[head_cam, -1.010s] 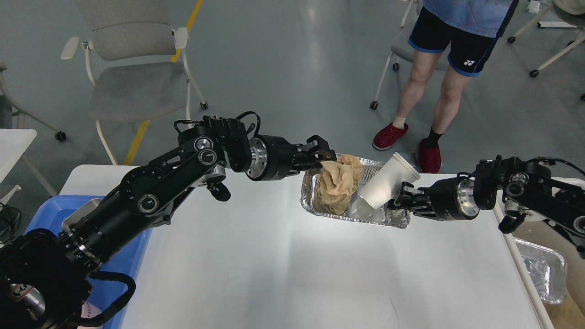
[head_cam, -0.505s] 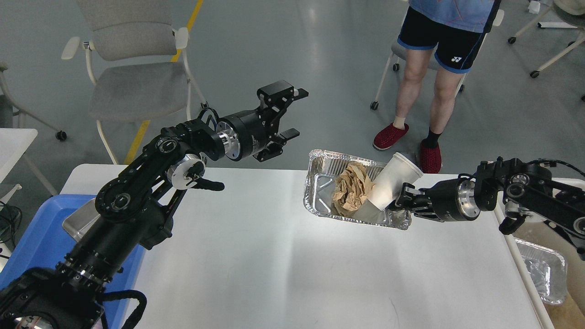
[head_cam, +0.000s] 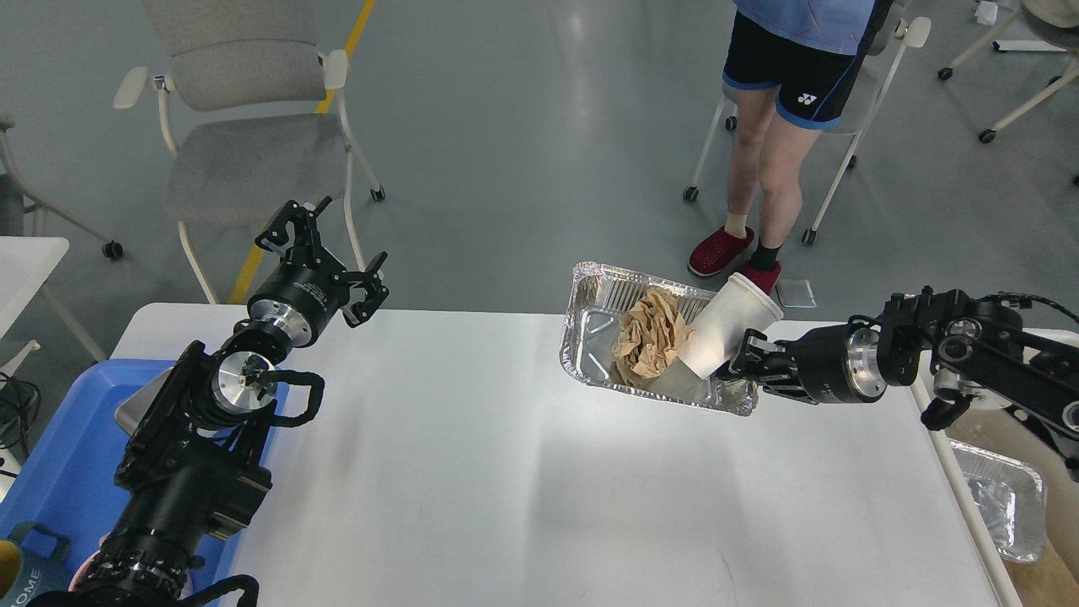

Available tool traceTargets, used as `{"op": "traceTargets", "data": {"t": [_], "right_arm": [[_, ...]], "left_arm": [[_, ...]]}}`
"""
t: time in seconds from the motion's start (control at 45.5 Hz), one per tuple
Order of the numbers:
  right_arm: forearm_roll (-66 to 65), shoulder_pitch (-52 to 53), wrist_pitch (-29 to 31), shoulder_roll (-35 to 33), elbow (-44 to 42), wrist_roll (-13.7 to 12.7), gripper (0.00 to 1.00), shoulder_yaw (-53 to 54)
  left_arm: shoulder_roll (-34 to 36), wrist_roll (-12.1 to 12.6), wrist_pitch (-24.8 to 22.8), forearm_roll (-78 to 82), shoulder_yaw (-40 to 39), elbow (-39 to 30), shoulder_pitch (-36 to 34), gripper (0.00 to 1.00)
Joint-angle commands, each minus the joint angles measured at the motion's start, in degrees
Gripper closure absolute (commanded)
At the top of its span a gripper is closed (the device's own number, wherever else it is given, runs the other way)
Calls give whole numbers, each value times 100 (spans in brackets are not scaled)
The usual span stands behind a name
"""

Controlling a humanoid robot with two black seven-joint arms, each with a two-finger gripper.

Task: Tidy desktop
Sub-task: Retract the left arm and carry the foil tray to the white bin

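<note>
Your right gripper (head_cam: 746, 364) was clamped on the near right edge of the aluminium foil tray (head_cam: 590, 316), holding it tilted just above the far right part of the desktop (head_cam: 523, 472), with its shadow falling on the white surface beneath. Inside the tray lay a crumpled brown paper napkin (head_cam: 649, 337), and a white paper cup (head_cam: 721, 333) leaned against it on the right, its mouth pointing up and away from you, past the tray's far rim. The cup's base sat down in the tray near your fingers.

Your left gripper (head_cam: 324, 249) was raised over the far left edge of the desktop, well apart from the tray, with its two fingers spread and nothing between them.

The desktop itself filled the middle of the view, white and smooth with rounded far corners. A blue plastic tray (head_cam: 50, 472) sat at its left side, partly under your left arm. A second foil tray (head_cam: 1007, 506) lay lower, off the desktop's right edge. Beyond the table, a person's legs in dark shorts and red shoes (head_cam: 763, 185) stood near a grey chair (head_cam: 244, 126).
</note>
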Motion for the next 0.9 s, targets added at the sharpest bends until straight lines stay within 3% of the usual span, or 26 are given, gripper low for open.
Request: {"op": "traceTargets", "data": {"t": [0.0, 0.307, 0.505, 0.878], "right_arm": [[0, -114, -27, -186, -37, -9, 100, 181], [0, -693, -572, -1136, -590, 0, 100, 427], [70, -1537, -985, -1365, -1416, -35, 100, 1191], [97, -2100, -1029, -1356, -3226, 9, 100, 1737]], "left_arm": [[-16, -41, 29, -138, -1, 55, 72, 4], [326, -76, -24, -156, -28, 55, 581, 4], [476, -164, -42, -156, -10, 55, 775, 4], [450, -155, -42, -156, 43, 55, 784, 4]]}}
